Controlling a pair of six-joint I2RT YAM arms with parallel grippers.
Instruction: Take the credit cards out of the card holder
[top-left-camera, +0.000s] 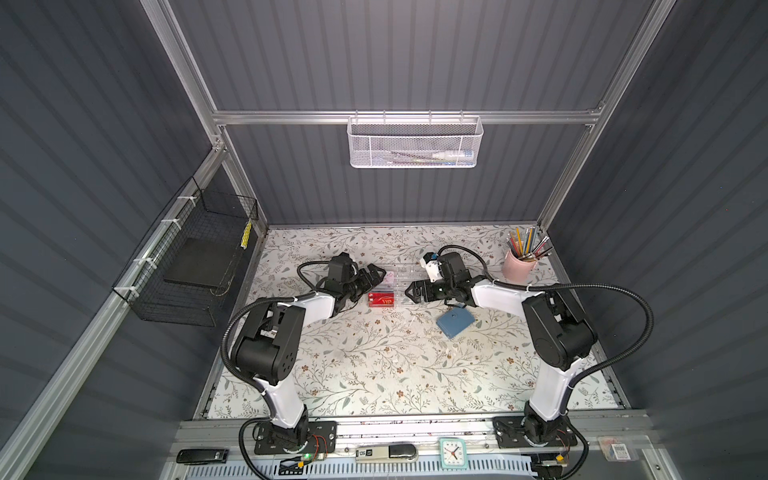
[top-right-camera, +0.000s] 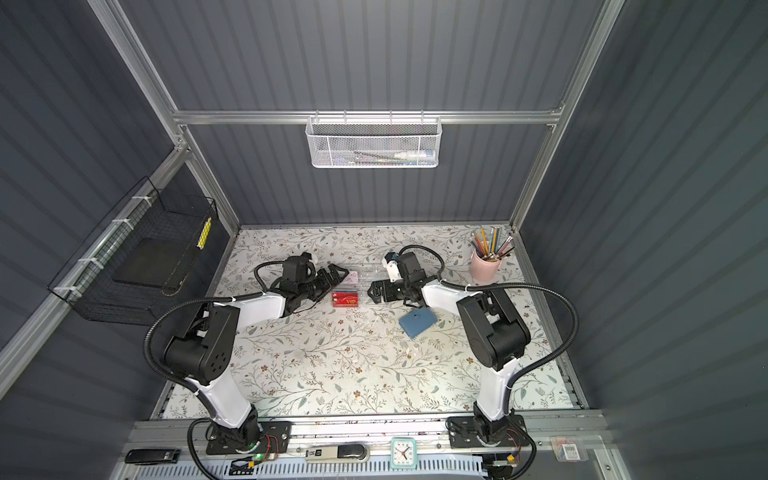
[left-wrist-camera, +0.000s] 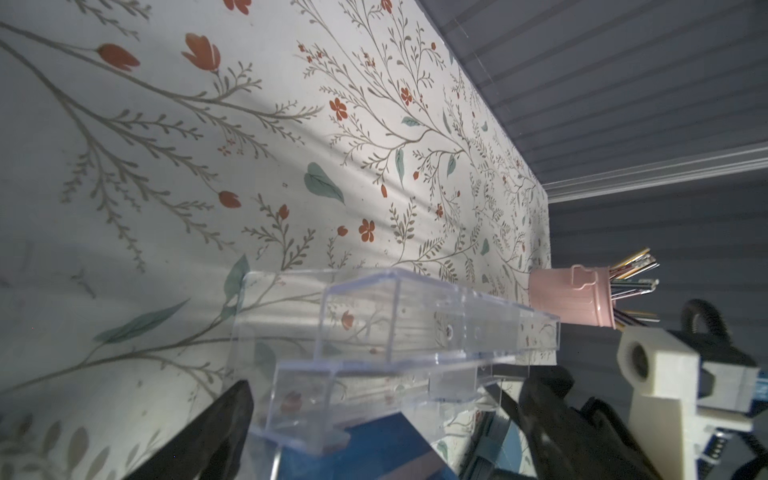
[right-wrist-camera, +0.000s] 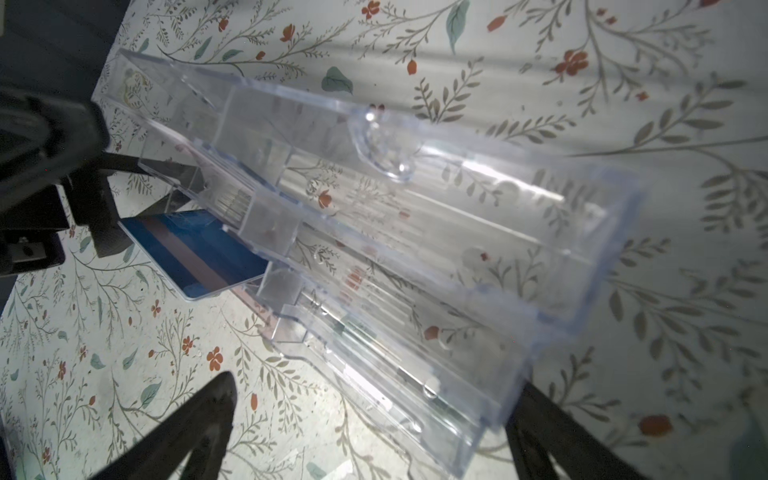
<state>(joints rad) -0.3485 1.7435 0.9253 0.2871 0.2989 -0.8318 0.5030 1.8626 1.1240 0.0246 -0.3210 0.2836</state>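
Both pincers are released: left gripper (top-left-camera: 374, 277) and right gripper (top-left-camera: 410, 292) hang empty at the clear box (right-wrist-camera: 374, 232). One blue credit card (right-wrist-camera: 195, 253) lies at the box end, between the left jaws. The card holder (top-left-camera: 455, 324) sits on the table (top-left-camera: 374, 374) near the right gripper. Likely mid-task. Next: go to the holder, pin it, pull any remaining card.

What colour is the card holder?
Slate blue. The card holder shows best in a top view.

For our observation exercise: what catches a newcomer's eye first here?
The open left claw and right claw face each other across a clear acrylic box mid-table. A red VIP card stands out near the left claw; a slate-blue card holder lies near the right claw.
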